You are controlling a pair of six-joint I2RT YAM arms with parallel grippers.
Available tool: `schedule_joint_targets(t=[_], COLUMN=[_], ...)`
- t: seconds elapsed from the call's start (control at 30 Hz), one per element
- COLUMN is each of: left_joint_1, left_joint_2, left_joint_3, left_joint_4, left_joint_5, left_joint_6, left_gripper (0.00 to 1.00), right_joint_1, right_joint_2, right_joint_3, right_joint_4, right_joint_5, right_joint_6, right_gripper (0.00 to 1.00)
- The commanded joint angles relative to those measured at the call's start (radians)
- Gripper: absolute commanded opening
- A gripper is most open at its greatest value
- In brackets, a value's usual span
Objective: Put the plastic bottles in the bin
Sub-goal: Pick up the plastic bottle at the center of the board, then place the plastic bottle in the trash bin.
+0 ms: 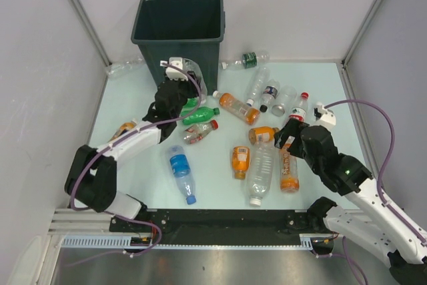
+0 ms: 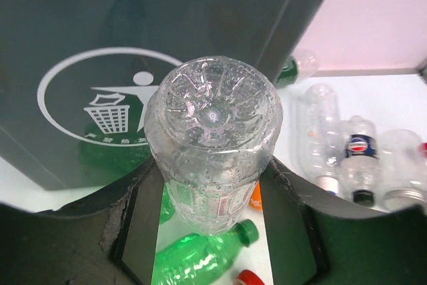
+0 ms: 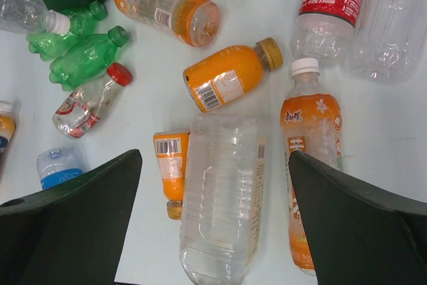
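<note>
Left gripper [image 2: 215, 221] clamps a clear bottle [image 2: 212, 125] with its base facing the wrist camera; its mouth lies lower and beyond. Right gripper [image 3: 213, 165] hangs wide open over a large clear bottle [image 3: 220, 198], straddling its long axis.

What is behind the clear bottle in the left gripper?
The front of the bin, with its white pictogram; the clear bottle hides the pictogram's right edge.

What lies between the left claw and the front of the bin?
The clear bottle that the left claw grips, its base pointing back at the wrist camera. The left wrist view shows this best. The green bottles lie below it.
</note>
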Motion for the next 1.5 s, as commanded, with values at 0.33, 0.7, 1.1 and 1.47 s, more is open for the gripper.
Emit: schedule_joint_targets(t=[0.33, 0.7, 1.1, 1.47], left_joint_1=[-0.012, -0.012, -0.006, 0.0], left_joint_2=[-0.418, -0.441, -0.098, 0.212], left_joint_3=[0.023, 0.129, 0.546, 0.825], left_joint_4=[-0.186, 0.074, 0.096, 0.016], left_joint_5=[0.234, 0.041, -0.05, -0.133], left_joint_6=[0.008, 0.074, 0.153, 0.147], left_gripper=[0.45, 0.45, 0.51, 0.96], right_joint_1=[-0.013, -0.014, -0.022, -0.033], right_joint_2=[-0.032, -0.031, -0.011, -0.011], right_joint_3=[0.002, 0.002, 0.0, 0.002], right_joint_4=[0.013, 0.031, 0.042, 0.023], right_joint_5=[0.009, -0.006, -0.018, -0.018], right_joint_6=[0.001, 0.001, -0.002, 0.004], right_gripper=[0.97, 0.97, 0.97, 0.98])
